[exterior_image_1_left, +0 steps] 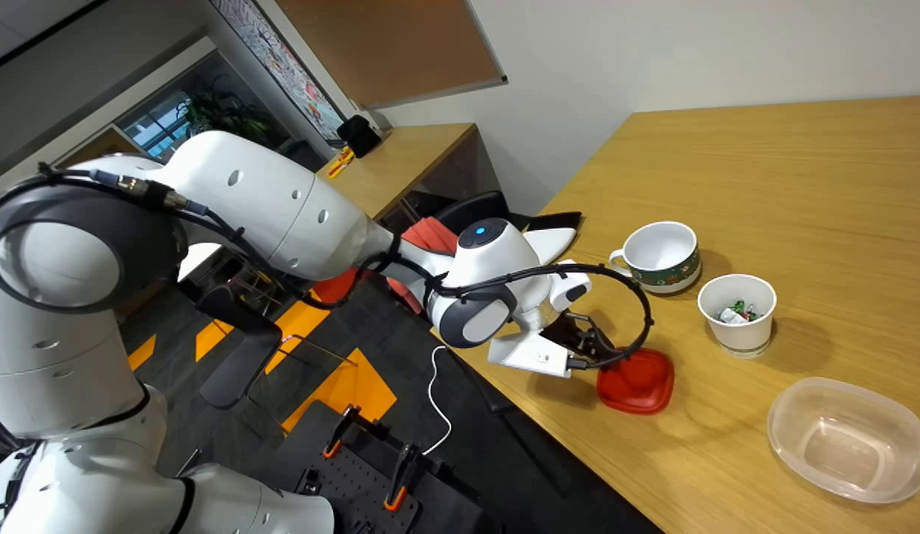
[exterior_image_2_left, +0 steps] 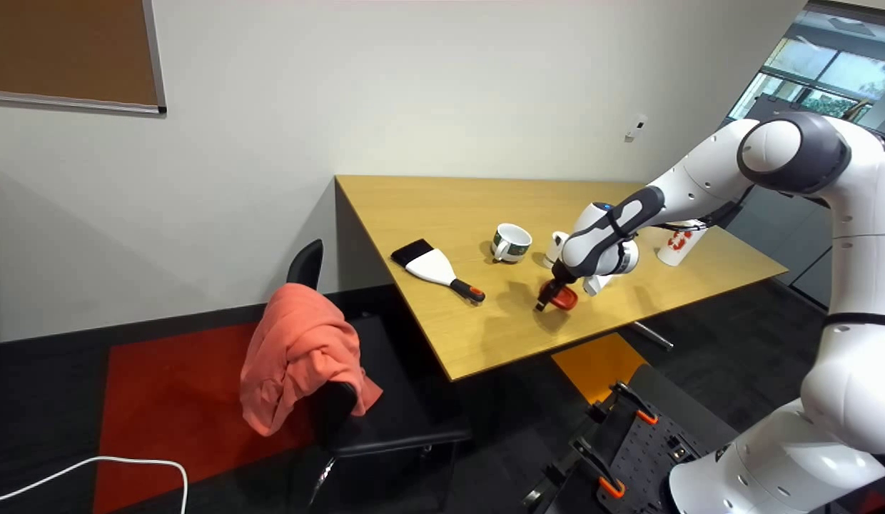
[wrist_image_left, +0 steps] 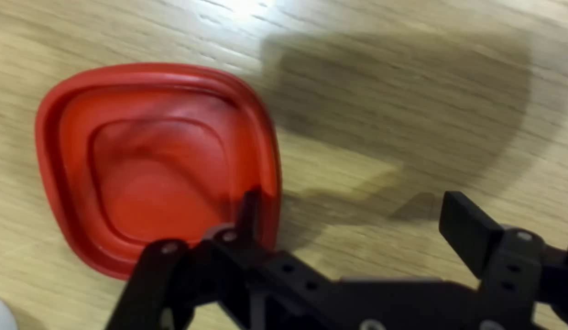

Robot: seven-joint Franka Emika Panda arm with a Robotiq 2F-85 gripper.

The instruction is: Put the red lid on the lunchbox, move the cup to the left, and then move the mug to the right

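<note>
Wrist view: hand [wrist_image_left: 352,196] wide, nothing held. One finger [wrist_image_left: 248,219] overlaps red lid [wrist_image_left: 160,156] just inside its rim; other finger [wrist_image_left: 469,236] out over desk [wrist_image_left: 18,243]. Contact? Can't tell. Step in hand prob = grasp lid: drop w/ rim btwn fingers, close slow so it doesn't skid or tip, lift level.

In an exterior view: lid flat on desk, well apart from uncovered lunchbox [exterior_image_1_left: 849,441]; cup [exterior_image_1_left: 740,337] upright w/ small bits inside. For carry, prob go above lunchbox rim, steer clear of cup, match corners, press evenly.

In an exterior view: mug [exterior_image_2_left: 514,243] upright; arm [exterior_image_2_left: 699,177] hides part of cup; lid partly behind hand. Lunchbox n/v here.
</note>
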